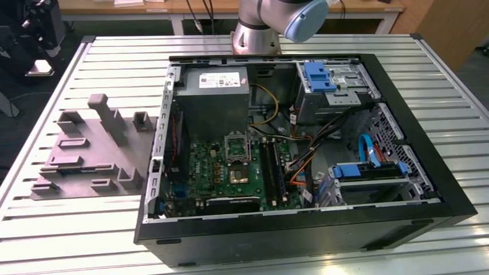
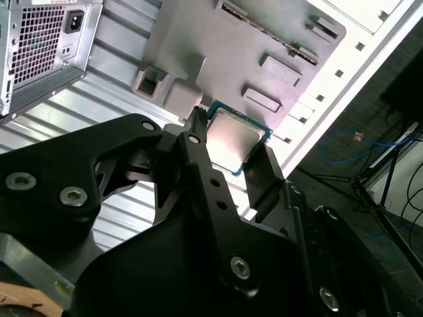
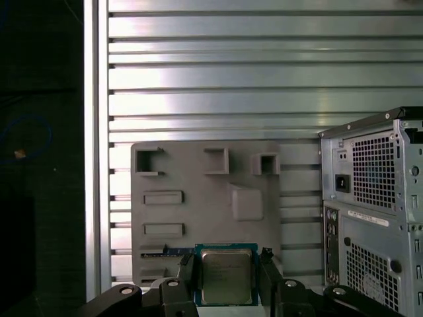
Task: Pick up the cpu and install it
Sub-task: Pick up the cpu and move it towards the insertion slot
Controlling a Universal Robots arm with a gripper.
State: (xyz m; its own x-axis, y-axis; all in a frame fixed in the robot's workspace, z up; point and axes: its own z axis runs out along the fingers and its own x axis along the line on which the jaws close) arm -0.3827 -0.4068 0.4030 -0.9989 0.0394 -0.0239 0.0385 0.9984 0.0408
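Note:
The cpu [image 3: 226,277], a thin square chip with a pale silver top and a green rim, sits between my gripper's [image 3: 227,263] two black fingers [image 3: 187,272]. In the second wrist view the cpu [image 2: 234,137] is clamped the same way by my gripper [image 2: 232,146], well above the grey moulded tray [image 2: 218,53]. Far below in the first wrist view lies the grey tray [image 3: 198,172]. In the exterior view the open computer case [image 1: 428,189] shows the motherboard with its metal-framed socket [image 1: 237,146].
The grey tray [image 1: 84,154] lies on the slatted metal table [image 1: 458,91] at the exterior view's left of the case. The case's rear panel [image 3: 373,198] stands beside the tray. Cables and blue drive brackets [image 1: 319,76] fill the case. The arm's base [image 1: 258,31] stands behind it.

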